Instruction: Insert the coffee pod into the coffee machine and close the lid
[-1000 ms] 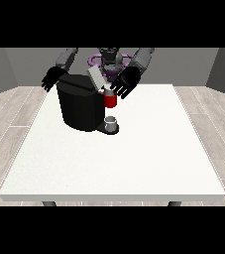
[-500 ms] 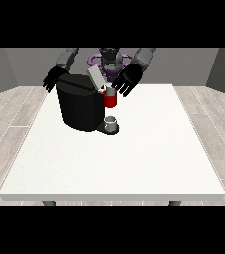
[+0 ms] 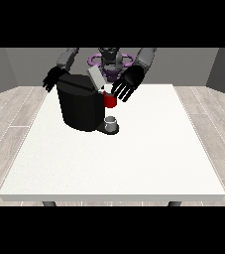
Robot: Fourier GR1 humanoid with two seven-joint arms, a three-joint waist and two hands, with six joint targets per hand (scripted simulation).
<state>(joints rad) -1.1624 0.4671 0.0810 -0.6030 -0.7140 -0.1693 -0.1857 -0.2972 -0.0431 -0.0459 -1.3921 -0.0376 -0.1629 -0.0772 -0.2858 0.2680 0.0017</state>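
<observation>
I am holding my hand at the view's right [image 3: 128, 83] with its fingers spread and straight, just over the machine's [image 3: 80, 106] open top beside the raised grey lid [image 3: 95, 78], while my hand at the view's left [image 3: 53, 79] is hanging with fingers loosely spread behind the machine's far corner. The boxy matte-black machine is sitting toward the far edge of the smooth white table [image 3: 134, 158], leaving wide bare room in front and toward the view's right; a red thing at the machine [image 3: 110, 101] is showing under my fingers, and a small round grey thing [image 3: 112, 122] is resting on the base below, though I cannot tell whether it is the pod

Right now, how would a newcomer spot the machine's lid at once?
Find the black coffee machine on the white table. At its top, beside the hand at the view's right, a pale grey flap, the lid, stands tilted up; the machine's body below it is black.
</observation>
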